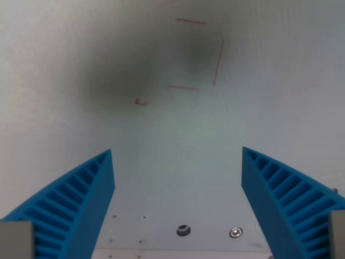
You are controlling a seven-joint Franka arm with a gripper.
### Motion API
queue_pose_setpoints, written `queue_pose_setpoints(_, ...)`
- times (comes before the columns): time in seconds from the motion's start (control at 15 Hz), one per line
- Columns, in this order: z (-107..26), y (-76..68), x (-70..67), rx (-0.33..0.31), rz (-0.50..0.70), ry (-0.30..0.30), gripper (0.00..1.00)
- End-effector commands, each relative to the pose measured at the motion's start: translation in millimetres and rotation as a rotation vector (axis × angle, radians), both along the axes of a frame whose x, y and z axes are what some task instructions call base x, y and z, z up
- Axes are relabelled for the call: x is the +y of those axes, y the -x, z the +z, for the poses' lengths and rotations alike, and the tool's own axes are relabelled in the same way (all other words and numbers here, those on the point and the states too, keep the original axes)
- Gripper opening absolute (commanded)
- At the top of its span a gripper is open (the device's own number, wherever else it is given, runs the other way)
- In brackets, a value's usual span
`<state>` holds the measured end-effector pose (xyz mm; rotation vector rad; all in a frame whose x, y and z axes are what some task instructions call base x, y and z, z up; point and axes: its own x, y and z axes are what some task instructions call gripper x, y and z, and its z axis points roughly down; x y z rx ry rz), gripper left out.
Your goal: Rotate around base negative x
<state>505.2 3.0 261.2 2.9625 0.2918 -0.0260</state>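
My gripper (178, 154) hangs open over a pale grey-white surface (302, 81). Its two blue ribbed fingers rise from the bottom corners, one finger (81, 194) at the wrist view's left and the other finger (280, 191) at the right. Nothing sits between them. A dark soft shadow (145, 65) of the gripper falls on the surface ahead.
Thin red pen lines (218, 54) form part of a rectangle on the surface near the top, and a small red mark (140, 101) lies to their lower left. A bolt (235, 232) and a dark hole (184, 231) sit in a plate at the bottom edge.
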Motion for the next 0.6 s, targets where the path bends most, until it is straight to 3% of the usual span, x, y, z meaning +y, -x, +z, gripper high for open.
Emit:
queue_pose_setpoints(0.07,1.7,0.2,3.3,0.004,-0.022,0.217,1.0)
queue_pose_setpoints(0.6,1.7,0.2,3.3,0.005,-0.022,0.31,1.0)
